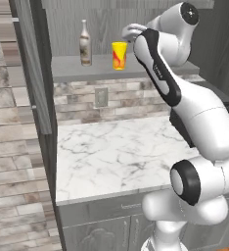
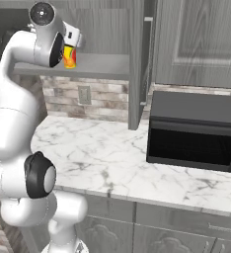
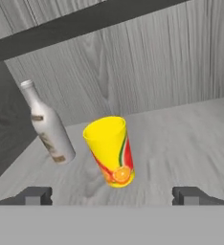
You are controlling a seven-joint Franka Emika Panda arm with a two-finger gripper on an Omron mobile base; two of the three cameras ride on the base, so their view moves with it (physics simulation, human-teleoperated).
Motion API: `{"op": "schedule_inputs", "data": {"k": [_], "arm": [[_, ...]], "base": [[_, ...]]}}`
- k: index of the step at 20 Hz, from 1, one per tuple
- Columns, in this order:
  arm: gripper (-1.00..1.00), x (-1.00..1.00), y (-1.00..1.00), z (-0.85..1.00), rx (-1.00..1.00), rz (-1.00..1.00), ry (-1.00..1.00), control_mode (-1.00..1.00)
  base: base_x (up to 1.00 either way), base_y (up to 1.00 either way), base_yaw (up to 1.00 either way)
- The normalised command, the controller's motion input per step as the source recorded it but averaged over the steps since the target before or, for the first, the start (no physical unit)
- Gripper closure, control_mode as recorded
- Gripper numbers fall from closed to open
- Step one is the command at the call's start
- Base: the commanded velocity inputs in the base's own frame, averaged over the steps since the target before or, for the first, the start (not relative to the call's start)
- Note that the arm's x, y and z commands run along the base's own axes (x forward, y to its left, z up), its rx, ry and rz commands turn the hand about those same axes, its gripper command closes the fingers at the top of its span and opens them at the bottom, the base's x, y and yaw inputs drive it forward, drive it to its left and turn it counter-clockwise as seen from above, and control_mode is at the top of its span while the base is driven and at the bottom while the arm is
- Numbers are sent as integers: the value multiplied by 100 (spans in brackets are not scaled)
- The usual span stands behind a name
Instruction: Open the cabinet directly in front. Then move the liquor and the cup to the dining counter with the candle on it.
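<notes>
The cabinet stands open, its left door swung out toward the base, so the first step looks done. On the grey shelf inside, going left to right, the liquor stands upright toward the left end, then the cup just beside it — apart, not touching — and then the gripper, reaching in from the right at shelf height. Neither item has left the shelf, so both carries to the dining counter are, by my reading, yet to do.

In the hand view the liquor leans at left, the cup sits centre, framed between the two fingertips. The jaws are spread as wide as they go and hold nothing — the cup lies ahead of them, not yet between the pads. The cup looks like the first pick.
</notes>
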Motion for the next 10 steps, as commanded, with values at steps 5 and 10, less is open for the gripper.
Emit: {"op": "schedule_inputs", "data": {"k": [5, 10], "arm": [[-100, 49, 0, 0, 0, 0, 0, -100], [-100, 43, 0, 0, 0, 0, 0, -100]], "base": [[0, 0, 0], [0, 0, 0]]}}
